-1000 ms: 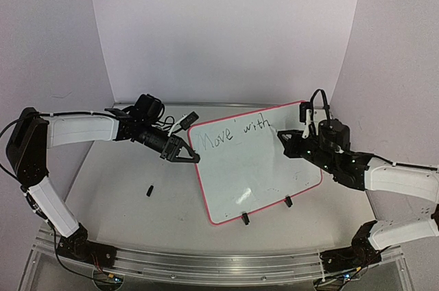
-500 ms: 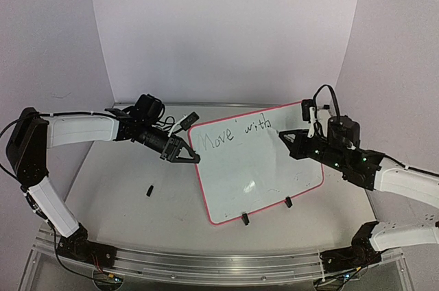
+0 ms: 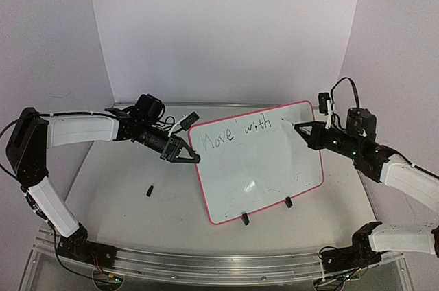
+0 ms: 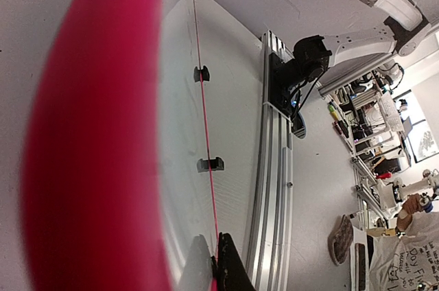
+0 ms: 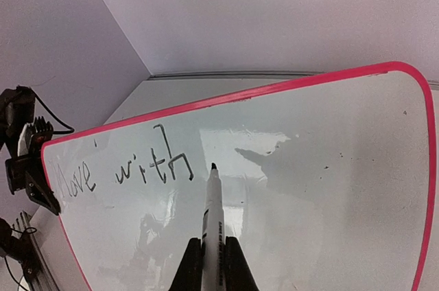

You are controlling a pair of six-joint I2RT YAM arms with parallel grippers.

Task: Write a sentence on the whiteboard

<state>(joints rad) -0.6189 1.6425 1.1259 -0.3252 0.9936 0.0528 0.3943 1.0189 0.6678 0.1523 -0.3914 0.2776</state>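
Right tool (image 5: pixel 212 244): fingers together, clamped on a white marker (image 5: pixel 213 202). Its black tip points at the whiteboard (image 3: pixel 267 167), just right of the word "with"; contact cannot be confirmed.

Left tool (image 3: pixel 190 156): fingers closed on the whiteboard's left rim, near its upper left corner.

The whiteboard stands tilted back on two black clip feet (image 3: pixel 245 219), right of the bench (image 3: pixel 116 167) centre, its lower edge towards the near edge.

The sentence (image 3: pixel 236 134) reads "Move with" in one slanted row along the top of the board.

A small black piece (image 3: pixel 149 191) lies on the bench, left of the board and well apart from it.
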